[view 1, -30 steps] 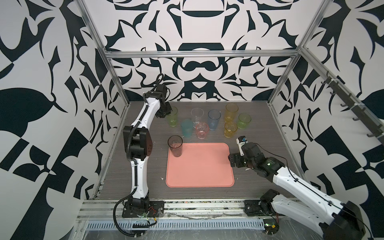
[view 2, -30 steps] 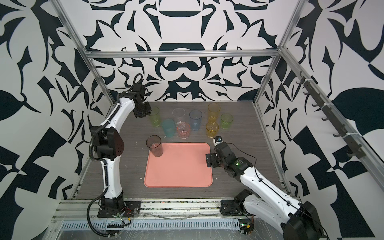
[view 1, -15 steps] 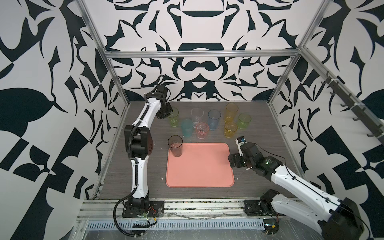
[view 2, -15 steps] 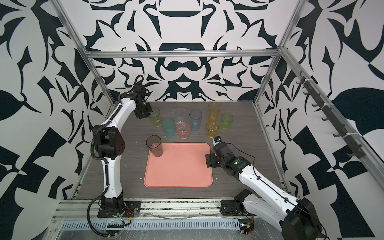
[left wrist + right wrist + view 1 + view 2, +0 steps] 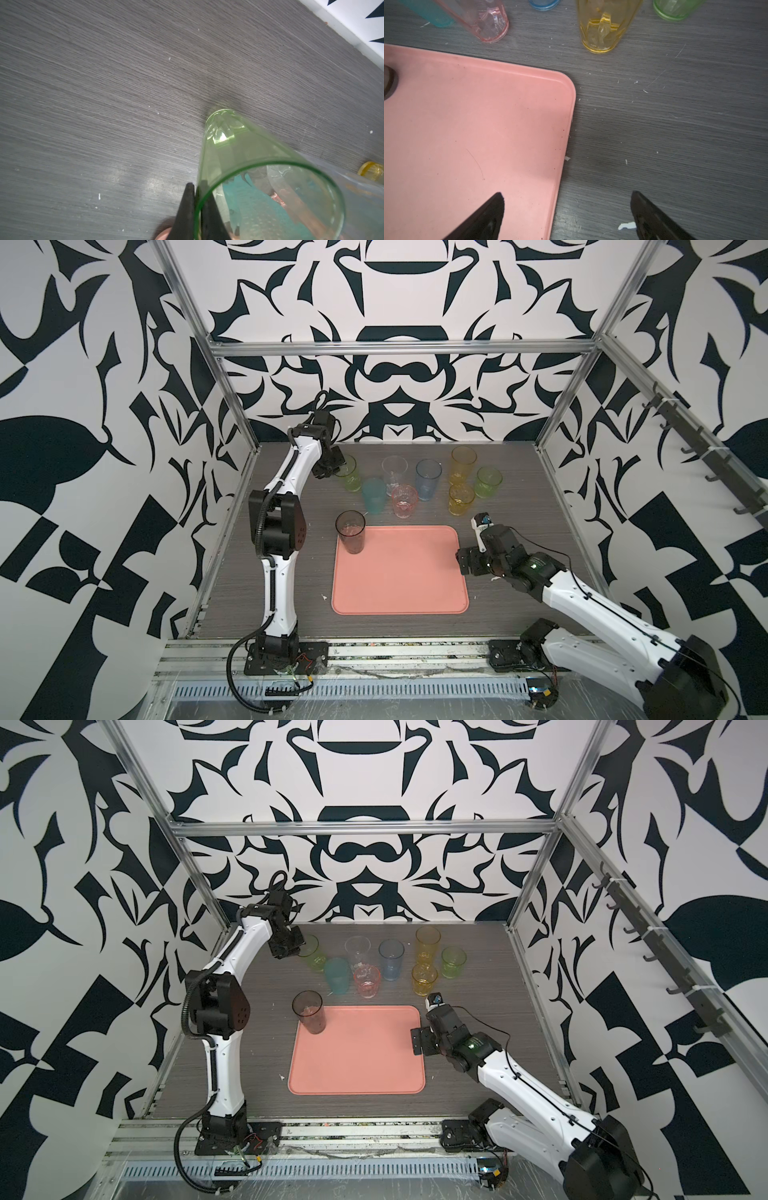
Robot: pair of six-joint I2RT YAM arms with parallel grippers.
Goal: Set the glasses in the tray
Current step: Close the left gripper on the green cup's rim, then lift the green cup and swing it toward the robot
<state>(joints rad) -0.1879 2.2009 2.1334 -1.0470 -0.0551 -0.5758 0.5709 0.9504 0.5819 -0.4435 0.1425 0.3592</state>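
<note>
Left fingers (image 5: 185, 212) have closed, pinching the green glass (image 5: 228, 149) rim; right fingers (image 5: 483, 218) spread wide.

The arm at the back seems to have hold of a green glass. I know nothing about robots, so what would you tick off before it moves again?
1. Grip: the left hand is shut on the rim of the tall green glass, one finger inside and one outside. Ok.
2. Glass upright: no, tilted in both top views. Not ok.
3. Room beside it: the teal glass stands very close. Cannot tell if they touch.
4. Space on the tray: only the smoky grey glass stands there, in its far left corner. Ok.
5. Right hand: open, straddling the tray's right edge. Probably ok if the glass goes to the left side.
</note>
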